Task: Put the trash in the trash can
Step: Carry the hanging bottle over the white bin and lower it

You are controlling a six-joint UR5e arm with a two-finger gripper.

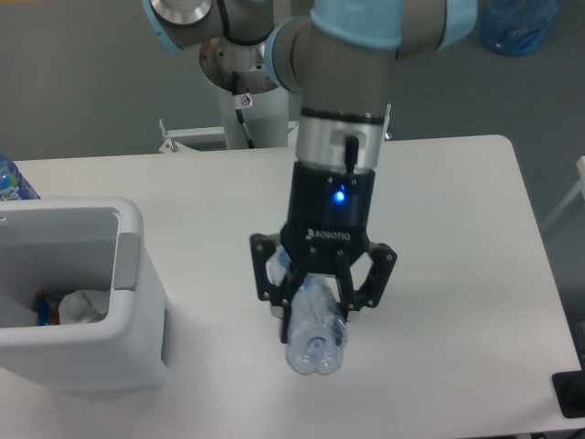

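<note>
the pincer (pixel 315 306) is clamped on the crushed clear bottle (pixel 315 334), which hangs from between its fingers with the bottom end pointing toward the camera, lifted off the table (pixel 457 274) as far as i can judge. well to the left of the pincer stands the trash can (pixel 137 302), a white boxy bin with a thick rim. inside it, low against the near wall, lies the crumpled white paper wad (pixel 84 305), with something small and coloured just beside it that i cannot make out.

so the task looks about half done: one piece is already in the bin, the second is gripped but not yet carried over. what is left is a move leftward over the rim and a release.

the table is plain white with rounded corners, and nothing lies around the pincer. behind it is a grey floor and the arm's base column. far up and right of the pincer sits a blue translucent object on the floor; far left, at the frame's edge, the top of an upright bottle (pixel 11 181) shows.
</note>
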